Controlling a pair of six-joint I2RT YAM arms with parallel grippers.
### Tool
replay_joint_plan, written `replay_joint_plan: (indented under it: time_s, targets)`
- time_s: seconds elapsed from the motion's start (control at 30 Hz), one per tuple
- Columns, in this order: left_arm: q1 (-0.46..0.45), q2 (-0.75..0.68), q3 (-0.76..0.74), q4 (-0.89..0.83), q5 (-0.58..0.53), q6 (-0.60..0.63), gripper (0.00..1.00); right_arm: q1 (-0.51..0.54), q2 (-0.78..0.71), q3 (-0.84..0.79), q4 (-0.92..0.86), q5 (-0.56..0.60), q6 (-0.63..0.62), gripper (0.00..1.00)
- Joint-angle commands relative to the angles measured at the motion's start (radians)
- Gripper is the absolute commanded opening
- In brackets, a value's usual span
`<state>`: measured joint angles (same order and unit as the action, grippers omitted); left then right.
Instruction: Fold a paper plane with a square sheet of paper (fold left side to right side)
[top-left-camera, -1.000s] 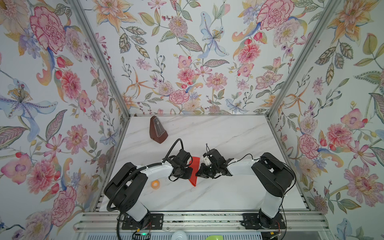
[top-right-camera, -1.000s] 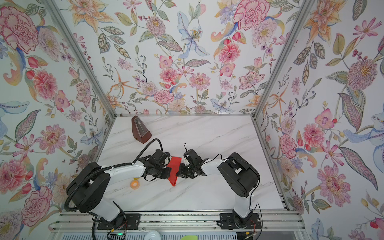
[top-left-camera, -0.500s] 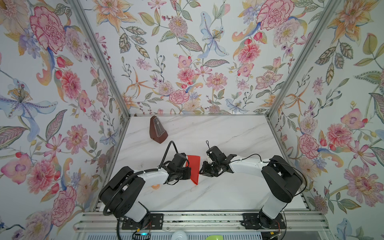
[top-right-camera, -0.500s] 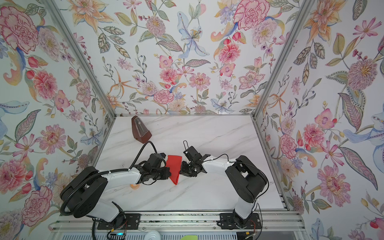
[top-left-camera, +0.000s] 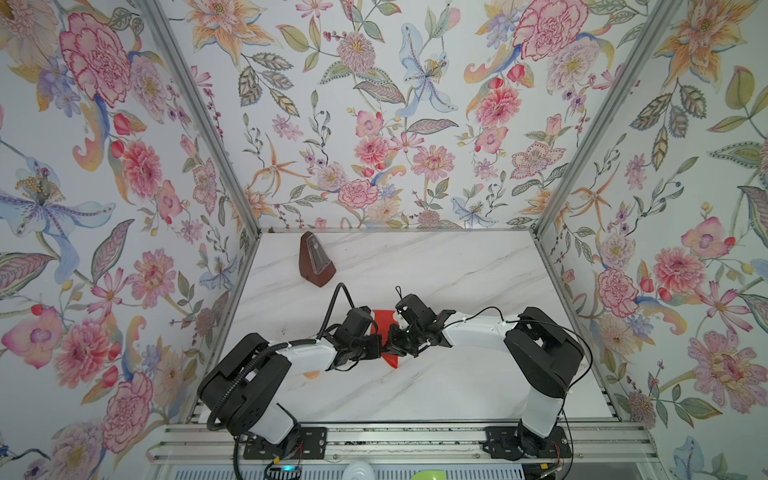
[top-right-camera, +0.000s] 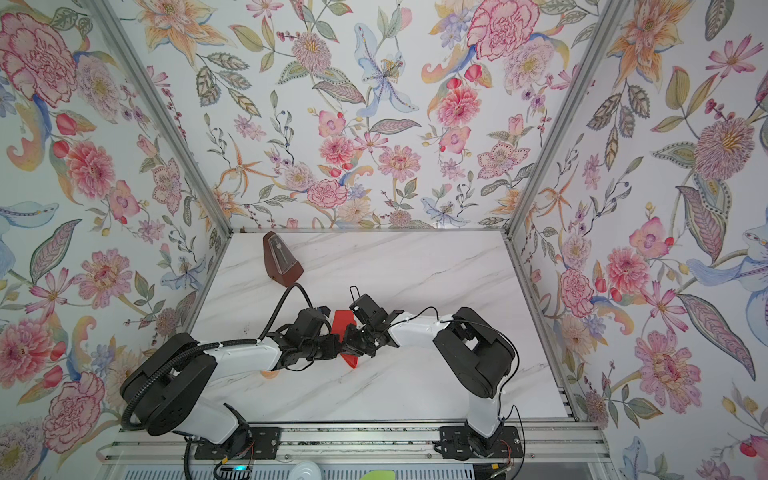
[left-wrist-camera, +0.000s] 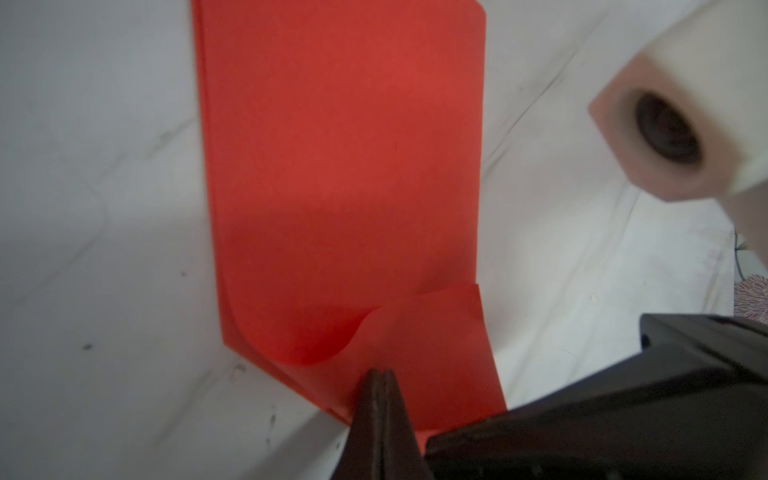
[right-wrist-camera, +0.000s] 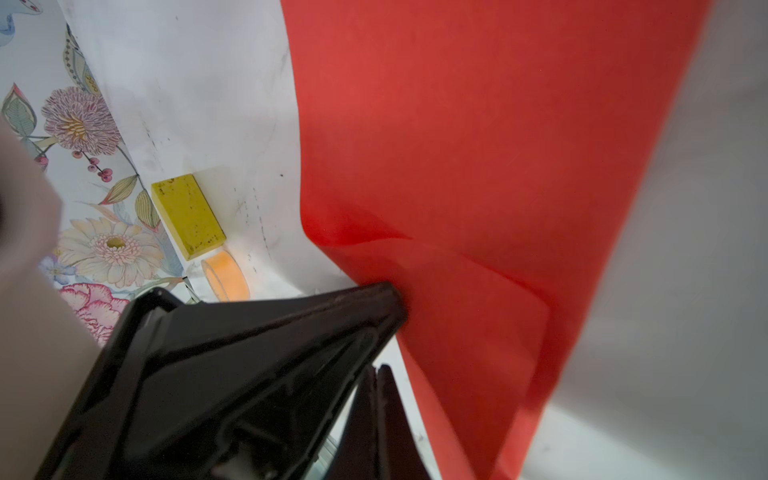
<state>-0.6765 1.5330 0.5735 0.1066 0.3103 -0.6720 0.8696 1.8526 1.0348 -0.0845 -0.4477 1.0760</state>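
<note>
Crease-setting stage on the paper (top-left-camera: 384, 320): already doubled into a narrow strip, lying flat in the middle of the table (top-left-camera: 457, 374), between the two arms and well clear of the metronome (top-left-camera: 316, 262). Looks like the side-to-side fold made but not yet sharp. At the near end, a top-layer corner curling up off the layer beneath, with a soft wrinkle beside it.

Left gripper (left-wrist-camera: 379, 376) fully closed, tips together, bearing down on that near end of the paper. Cannot tell whether nipping a layer or merely pressing. Right gripper (right-wrist-camera: 376, 372) fully closed too, seemingly holding nothing, tips just beside the paper's long edge and close to the left one.

Next, probably: pin the strip with one closed tip, push the curled corner down, then drag the other tip along the strip's length to set the crease. Calls for light, even pressure and a straight run. Risks sliding the thin strip over the smooth marble, or pressing the wrinkle in crooked. First nose fold only begun, no wing folds visible yet, so plenty left to do.
</note>
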Motion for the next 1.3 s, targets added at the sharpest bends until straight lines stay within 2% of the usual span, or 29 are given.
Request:
replay_joint_plan:
  time_s: [0.0, 0.6, 1.27]
  targets:
    - [-0.009, 0.038, -0.042, -0.097, -0.02, -0.004, 0.0, 0.004, 0.026, 0.03, -0.005, -0.015, 0.009, 0.0]
    - [-0.007, 0.039, -0.034, -0.128, -0.045, 0.007, 0.0, 0.003, 0.043, -0.07, -0.029, -0.016, -0.008, 0.0]
    - [0.0, 0.038, -0.036, -0.16, -0.061, 0.022, 0.0, 0.041, -0.062, -0.265, -0.042, 0.004, 0.025, 0.0]
